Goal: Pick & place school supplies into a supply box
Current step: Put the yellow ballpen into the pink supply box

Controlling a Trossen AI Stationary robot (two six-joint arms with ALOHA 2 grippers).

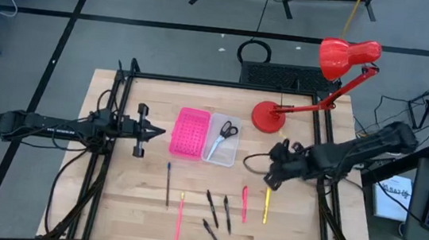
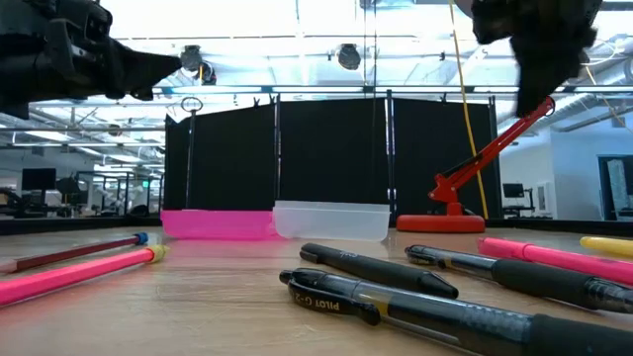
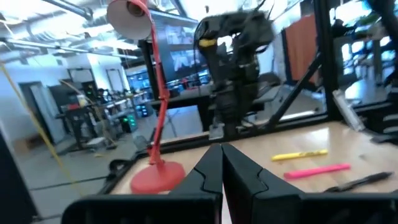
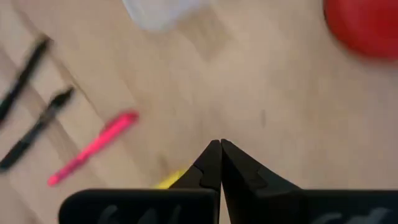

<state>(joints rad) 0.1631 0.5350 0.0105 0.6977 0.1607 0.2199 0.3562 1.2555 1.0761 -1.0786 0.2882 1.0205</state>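
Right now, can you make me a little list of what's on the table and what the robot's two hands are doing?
box: supply box, whitish, beside the pink tray
in box: scissors
still on table: pens and pencils, such as the yellow pen, pink pen and a black pen
lamp: red desk lamp to the right of the box
left hand: shut, empty, next to the pink tray
right hand: shut, empty, above the yellow pen
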